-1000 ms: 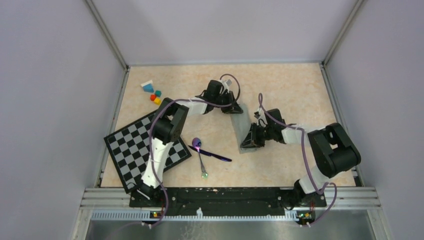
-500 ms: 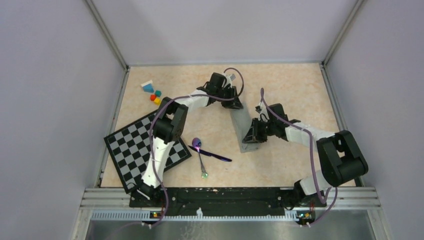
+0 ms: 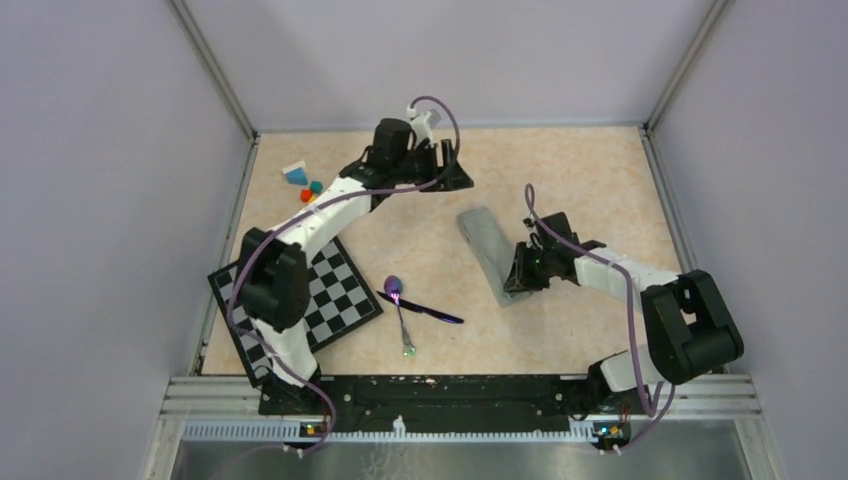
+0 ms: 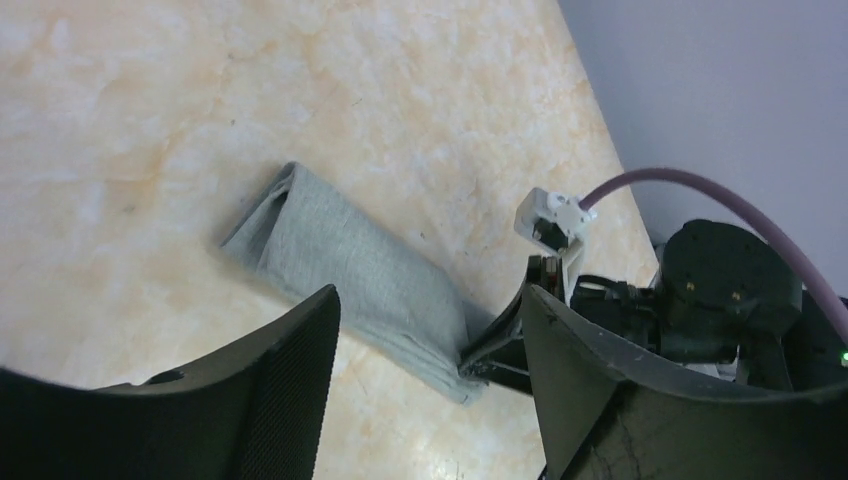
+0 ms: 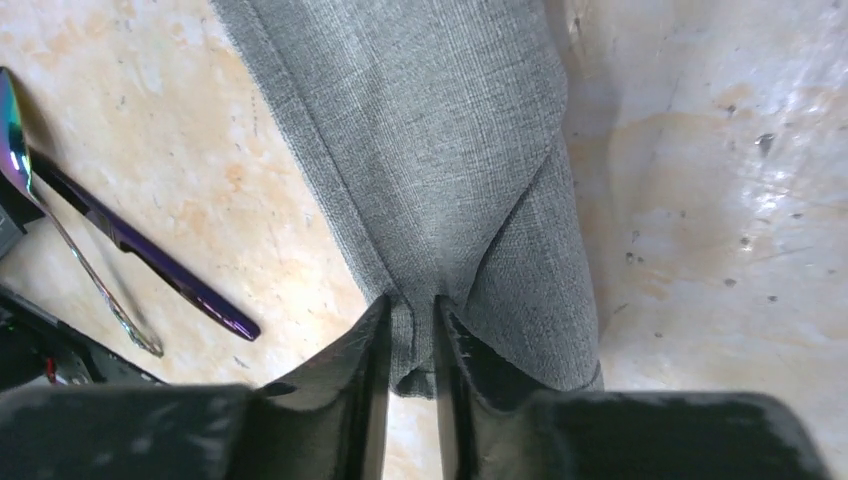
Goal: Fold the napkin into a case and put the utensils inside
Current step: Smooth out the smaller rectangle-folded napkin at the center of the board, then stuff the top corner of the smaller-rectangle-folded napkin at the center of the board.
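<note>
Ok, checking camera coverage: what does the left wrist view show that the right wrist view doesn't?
Left wrist only: the case nearly end to end, the right arm at one end, and the left fingers spread, nothing between them. Right wrist only: the spoon and dark stick beside the cloth, and the right fingers slightly parted at its edge. Both: the folded case on the table.

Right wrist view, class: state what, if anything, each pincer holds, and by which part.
The right pincer is slightly open at the case's near end and holds nothing. The left pincer is open and holds nothing.
</note>
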